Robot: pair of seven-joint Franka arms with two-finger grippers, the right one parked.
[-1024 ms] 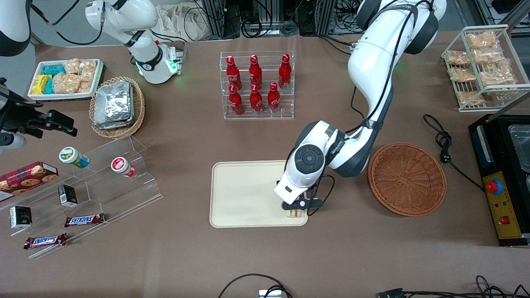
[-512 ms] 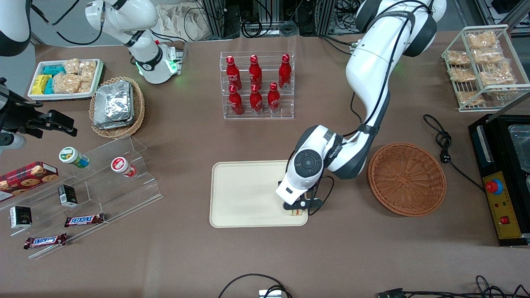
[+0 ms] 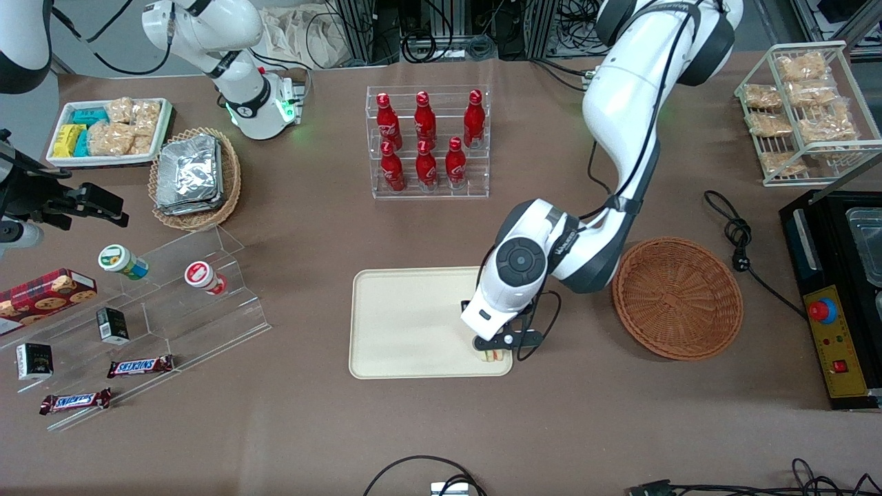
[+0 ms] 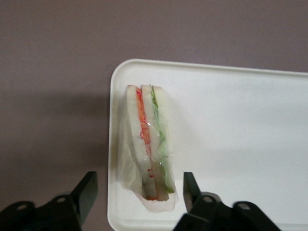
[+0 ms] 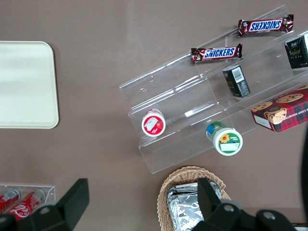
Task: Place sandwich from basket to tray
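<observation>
On the cream tray (image 3: 406, 324), in the corner nearest the front camera and toward the working arm's end of the table, I see the sandwich (image 4: 148, 144) lying on its side in its clear wrap, the pale bread slices and the orange-red and green filling layers showing edge-on. From the wrist camera I can tell it sits just inside the tray's rounded corner, with a bit of loose wrap reaching the low rim. My gripper (image 4: 137, 192) hangs directly above it with its fingers (image 4: 86, 190) spread wide, one on each flank of the sandwich and neither touching it; one finger is over the brown table (image 3: 441, 427) just outside the rim, the other over the tray's pale floor. From the front I see only a sliver of the sandwich (image 3: 491, 355) peeking out under the gripper (image 3: 497, 342), with the white wrist above it. Beside the tray, toward the working arm's end, the reddish-brown wicker basket (image 3: 677, 297) stands on the table with nothing in it, close to the tray but not touching it.
</observation>
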